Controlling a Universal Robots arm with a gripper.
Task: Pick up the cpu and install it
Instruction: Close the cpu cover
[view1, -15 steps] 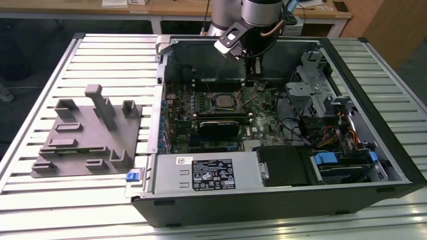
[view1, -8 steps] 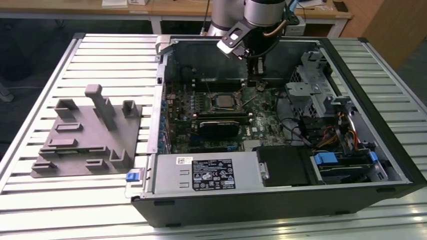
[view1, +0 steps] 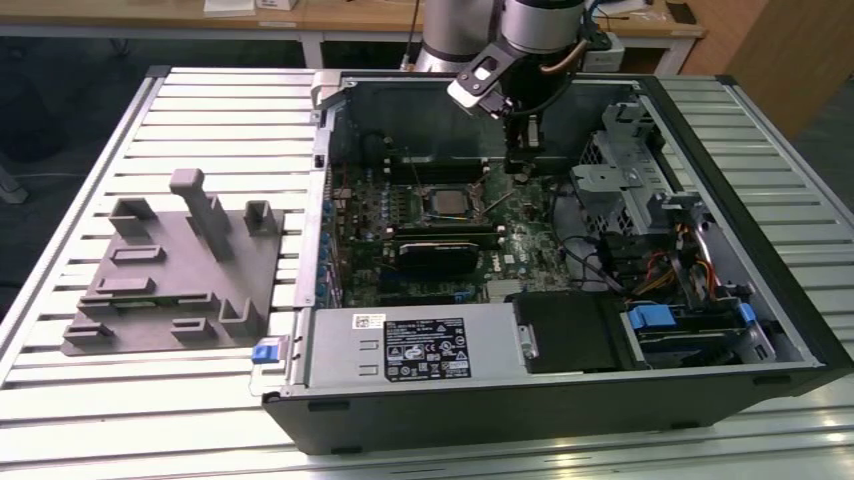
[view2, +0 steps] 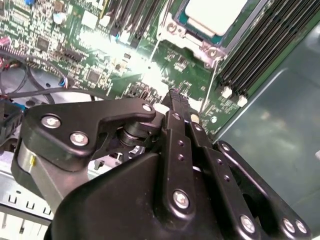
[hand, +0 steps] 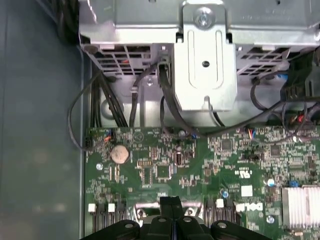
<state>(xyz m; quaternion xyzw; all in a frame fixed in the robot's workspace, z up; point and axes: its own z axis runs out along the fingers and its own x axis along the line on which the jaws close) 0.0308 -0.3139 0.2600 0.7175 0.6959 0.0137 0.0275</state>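
The cpu (view2: 215, 14), a flat square chip with a pale silvery top, lies in the metal-framed socket on the green motherboard (hand: 165, 165). In the exterior view the cpu (view1: 447, 203) sits near the middle of the open computer case. My gripper (view1: 521, 165) hangs inside the case over the board, toward the exterior view's right of the socket and apart from the chip. In both wrist views the black fingers (view2: 176, 97) press together with nothing between them, and the gripper (hand: 170, 201) points down at the board.
A grey plastic fixture (view1: 174, 270) with upright blocks stands on the slatted table at the exterior view's left. Inside the case are a metal drive cage (hand: 205, 60), black cables (hand: 105, 110), the power supply (view1: 427, 345) and memory slots (view2: 270, 45).
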